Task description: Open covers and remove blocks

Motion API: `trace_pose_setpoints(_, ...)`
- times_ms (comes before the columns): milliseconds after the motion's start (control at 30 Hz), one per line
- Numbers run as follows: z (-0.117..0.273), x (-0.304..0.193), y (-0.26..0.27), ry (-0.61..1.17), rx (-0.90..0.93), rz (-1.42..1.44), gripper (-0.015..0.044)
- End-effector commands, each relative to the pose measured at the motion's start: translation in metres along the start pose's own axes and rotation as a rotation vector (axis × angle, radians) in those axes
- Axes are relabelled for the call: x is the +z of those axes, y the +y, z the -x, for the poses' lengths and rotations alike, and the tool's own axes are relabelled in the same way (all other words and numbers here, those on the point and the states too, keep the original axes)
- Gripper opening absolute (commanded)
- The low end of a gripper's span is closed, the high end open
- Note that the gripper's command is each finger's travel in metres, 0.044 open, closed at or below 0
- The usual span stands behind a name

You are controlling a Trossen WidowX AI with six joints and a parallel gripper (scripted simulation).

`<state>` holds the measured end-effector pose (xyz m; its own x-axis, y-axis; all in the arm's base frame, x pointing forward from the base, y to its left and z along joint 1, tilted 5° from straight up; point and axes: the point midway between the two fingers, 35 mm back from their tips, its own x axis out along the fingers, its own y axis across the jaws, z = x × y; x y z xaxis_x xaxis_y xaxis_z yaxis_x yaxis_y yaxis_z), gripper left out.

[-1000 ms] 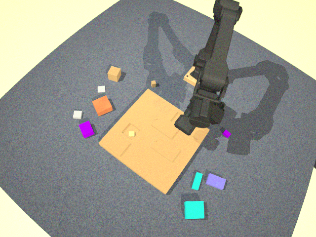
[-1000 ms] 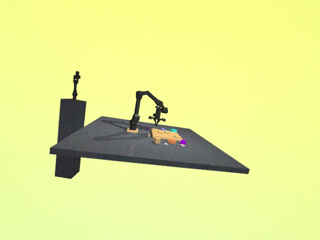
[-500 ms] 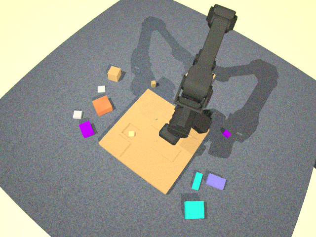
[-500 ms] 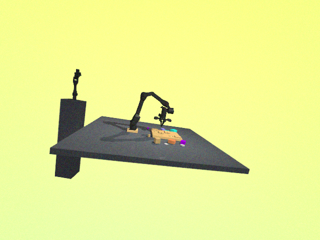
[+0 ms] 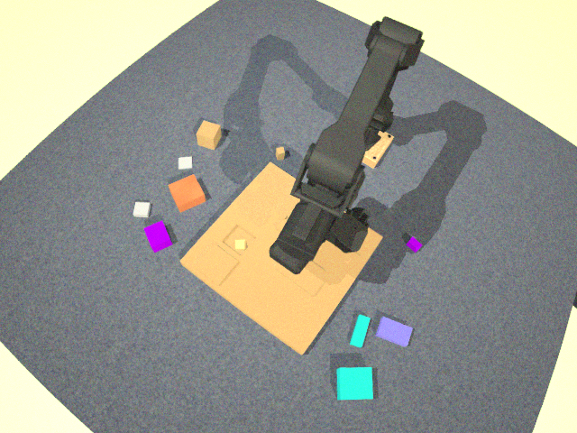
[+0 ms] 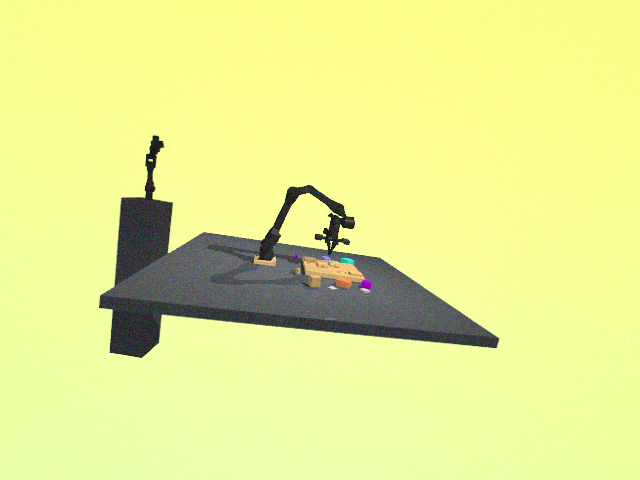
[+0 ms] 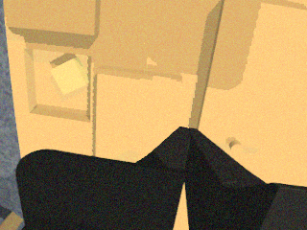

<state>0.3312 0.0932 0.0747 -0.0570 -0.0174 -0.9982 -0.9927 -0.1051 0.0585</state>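
Observation:
The tan puzzle board (image 5: 270, 305) (image 7: 288, 110) lies on the table. A pale yellow block (image 5: 240, 244) (image 7: 70, 77) sits tilted in an open square well in its left part. The covers share the board's colour and are hard to tell apart; a raised tan panel (image 7: 53, 16) stands just beyond that well in the wrist view. My gripper (image 6: 329, 253) (image 7: 185, 136) is shut and empty, pointing down above the board, to one side of the block. The arm hides the fingertips and part of the board in the top view.
Left of the board lie a tan cube (image 5: 208, 134), an orange block (image 5: 187, 193), a purple block (image 5: 158, 235) and two white pieces. A small tan block (image 5: 279, 152) lies behind. To the right are a small purple cube (image 5: 414, 244), a lilac block (image 5: 394, 331) and two cyan blocks.

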Motion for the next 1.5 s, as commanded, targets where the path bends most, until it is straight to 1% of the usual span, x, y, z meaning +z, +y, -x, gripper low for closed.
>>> trace_pose_setpoints(0, 0.003, 0.0, -0.003, 0.001, -0.009, 0.004, 0.0)
trace_pose_setpoints(867, 0.002, 0.0, -0.003, 0.001, -0.009, 0.004, 0.0)
trace_pose_setpoints(1467, -0.014, 0.0, -0.005, 0.001, -0.009, 0.004, 0.0)
